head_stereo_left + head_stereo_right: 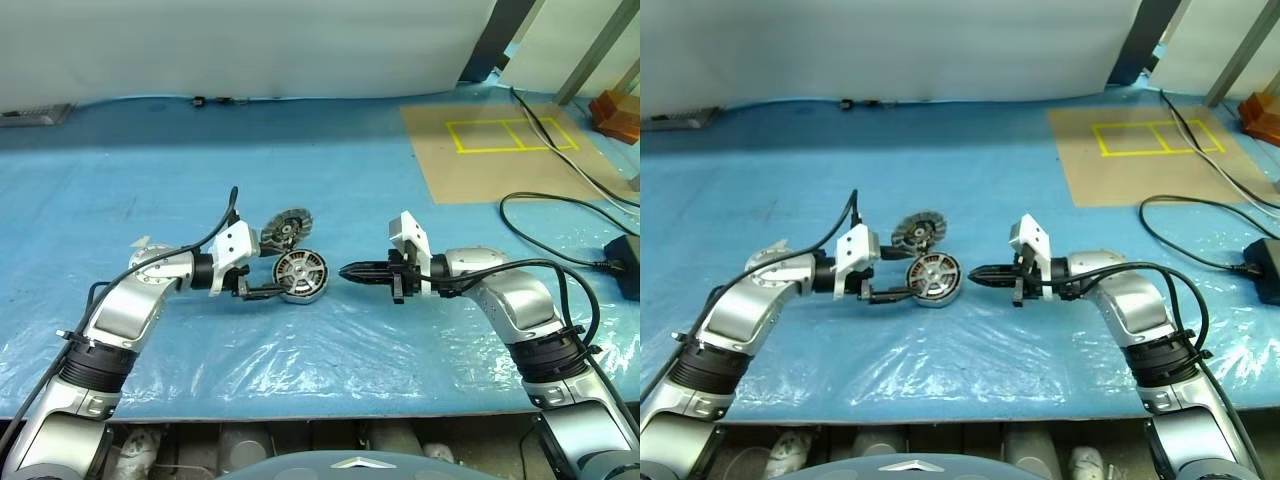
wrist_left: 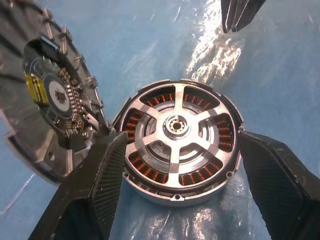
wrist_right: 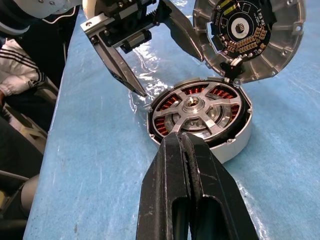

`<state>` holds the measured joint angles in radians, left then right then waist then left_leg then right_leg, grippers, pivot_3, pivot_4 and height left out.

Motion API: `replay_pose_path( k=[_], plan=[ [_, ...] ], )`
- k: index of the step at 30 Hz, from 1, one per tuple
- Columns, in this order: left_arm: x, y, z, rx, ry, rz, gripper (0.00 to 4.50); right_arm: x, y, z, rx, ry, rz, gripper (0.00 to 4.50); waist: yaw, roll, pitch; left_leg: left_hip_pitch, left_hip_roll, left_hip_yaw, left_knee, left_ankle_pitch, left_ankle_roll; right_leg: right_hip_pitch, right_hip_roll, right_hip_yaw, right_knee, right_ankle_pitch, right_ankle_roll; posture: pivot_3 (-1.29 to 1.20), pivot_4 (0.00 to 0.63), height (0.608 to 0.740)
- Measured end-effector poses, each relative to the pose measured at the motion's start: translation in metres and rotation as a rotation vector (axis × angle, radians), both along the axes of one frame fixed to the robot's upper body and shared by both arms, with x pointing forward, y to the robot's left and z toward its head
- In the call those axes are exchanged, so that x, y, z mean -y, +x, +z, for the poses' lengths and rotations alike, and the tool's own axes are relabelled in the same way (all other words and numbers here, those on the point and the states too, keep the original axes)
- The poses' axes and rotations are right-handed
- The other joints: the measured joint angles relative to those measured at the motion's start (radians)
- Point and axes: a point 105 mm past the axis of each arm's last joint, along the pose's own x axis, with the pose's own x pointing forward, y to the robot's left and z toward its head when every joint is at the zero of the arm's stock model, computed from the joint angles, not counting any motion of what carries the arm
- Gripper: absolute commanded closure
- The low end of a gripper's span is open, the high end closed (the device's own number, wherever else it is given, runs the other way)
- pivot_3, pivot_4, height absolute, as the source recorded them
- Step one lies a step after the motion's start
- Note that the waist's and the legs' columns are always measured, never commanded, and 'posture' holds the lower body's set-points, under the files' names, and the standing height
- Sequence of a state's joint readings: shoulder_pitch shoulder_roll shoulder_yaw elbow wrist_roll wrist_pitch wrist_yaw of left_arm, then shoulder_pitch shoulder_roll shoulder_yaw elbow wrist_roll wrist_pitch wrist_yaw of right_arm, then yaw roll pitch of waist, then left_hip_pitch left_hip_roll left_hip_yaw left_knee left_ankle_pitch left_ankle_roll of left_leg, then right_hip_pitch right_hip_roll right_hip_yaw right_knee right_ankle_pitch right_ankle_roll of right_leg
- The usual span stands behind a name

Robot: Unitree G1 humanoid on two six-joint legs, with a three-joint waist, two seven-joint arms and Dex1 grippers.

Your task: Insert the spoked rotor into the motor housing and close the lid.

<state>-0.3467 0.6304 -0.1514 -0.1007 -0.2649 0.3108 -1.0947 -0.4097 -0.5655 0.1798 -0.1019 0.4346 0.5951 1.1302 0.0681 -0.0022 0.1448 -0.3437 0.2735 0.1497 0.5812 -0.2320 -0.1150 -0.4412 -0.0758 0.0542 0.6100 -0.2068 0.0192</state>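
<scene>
The motor housing [image 1: 302,276] sits on the blue-covered desk [image 1: 330,190] about midway across and nearer the near edge than the far one, on the clear plastic sheet [image 1: 330,350]. The spoked rotor [image 2: 177,131] is seated inside it: silver spokes over the ring of copper windings, hub centred.

The lid [image 1: 286,228] is open, tilted up at the housing's far side. Its edge meets the housing rim; its inner face with a circuit board is exposed.

My left gripper [image 1: 268,291] lies low and points toward the desk's right edge. Its fingers [image 2: 95,185] are spread apart, one on each side of the housing. One pad is at the housing wall; the other stands slightly clear. No grip on it.

My right gripper [image 1: 348,272] points toward the left edge, facing the housing from the other side. Its fingers [image 3: 192,190] are pressed together with nothing between them. The tips are just beside the housing rim; I cannot tell whether they touch.

A black cable [image 1: 560,215] lies near the right edge.
</scene>
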Motion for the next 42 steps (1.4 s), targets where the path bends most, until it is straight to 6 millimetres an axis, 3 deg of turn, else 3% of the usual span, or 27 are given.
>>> replay_pose_path(
  k=[4,7,10,18,21,25,31,37,42],
  plan=[
    [-0.007,-0.012,-0.003,-0.022,-0.001,0.002,0.85,-0.007,0.001,0.006,-0.007,0.034,0.010,4.50,-0.003,0.000,0.000,0.000,0.000,0.000,-0.001,0.000,0.000,0.000,0.000,0.000,0.000,0.000,0.000,0.00,0.150,0.740],
    [-0.025,-0.021,-0.014,-0.081,0.018,0.057,0.85,-0.020,0.005,0.014,0.013,0.040,0.046,4.50,-0.009,0.000,0.000,0.000,0.000,0.000,0.000,0.000,0.000,0.000,0.000,0.000,0.000,-0.001,-0.002,0.00,0.150,0.740],
    [-0.038,-0.025,-0.019,-0.102,0.012,0.120,0.85,-0.034,0.006,0.007,-0.014,0.036,0.081,4.50,-0.008,0.000,0.000,0.001,0.000,0.000,0.000,0.000,0.000,0.000,0.000,0.000,0.000,-0.001,-0.002,0.00,0.150,0.740],
    [-0.050,-0.014,-0.007,-0.059,-0.102,0.294,0.85,-0.067,0.027,0.008,0.001,0.059,0.129,4.50,-0.008,0.000,0.000,0.000,0.000,0.000,0.000,0.000,0.000,0.000,0.000,-0.001,0.001,-0.001,-0.002,0.00,0.150,0.740],
    [-0.050,-0.013,-0.005,-0.053,-0.107,0.308,0.85,-0.066,0.036,0.001,0.005,0.033,0.114,4.50,-0.009,-0.001,0.000,-0.001,0.000,0.000,0.000,0.000,0.000,0.000,0.000,-0.001,0.000,-0.001,-0.002,0.00,0.150,0.740],
    [-0.048,-0.013,-0.003,-0.050,-0.113,0.314,0.85,-0.066,0.034,-0.025,0.063,-0.095,0.160,4.50,-0.012,-0.001,-0.001,-0.001,0.000,0.000,0.000,0.000,0.000,0.000,0.000,-0.002,-0.001,-0.001,-0.002,0.00,0.150,0.740],
    [-0.048,-0.008,0.002,-0.032,-0.118,0.319,0.85,-0.069,0.037,-0.030,0.184,-0.147,0.196,4.50,-0.023,-0.007,-0.005,0.009,0.000,0.000,0.000,0.000,0.000,0.008,-0.001,-0.001,0.000,-0.002,-0.003,0.00,0.150,0.740],
    [-0.059,0.015,0.009,0.003,-0.152,0.394,0.85,-0.068,0.038,-0.025,0.028,-0.033,0.145,4.50,-0.023,-0.006,-0.004,0.010,0.000,0.000,0.001,0.000,0.000,0.007,-0.001,-0.001,0.000,-0.002,-0.003,0.00,0.150,0.740],
    [-0.059,0.025,0.019,0.031,-0.174,0.402,0.85,-0.069,0.034,0.002,-0.041,0.102,0.153,4.50,-0.025,-0.007,-0.004,0.004,0.000,0.000,-0.002,0.002,0.004,0.003,0.000,-0.001,0.000,-0.001,-0.002,0.00,0.150,0.740]
  ],
)
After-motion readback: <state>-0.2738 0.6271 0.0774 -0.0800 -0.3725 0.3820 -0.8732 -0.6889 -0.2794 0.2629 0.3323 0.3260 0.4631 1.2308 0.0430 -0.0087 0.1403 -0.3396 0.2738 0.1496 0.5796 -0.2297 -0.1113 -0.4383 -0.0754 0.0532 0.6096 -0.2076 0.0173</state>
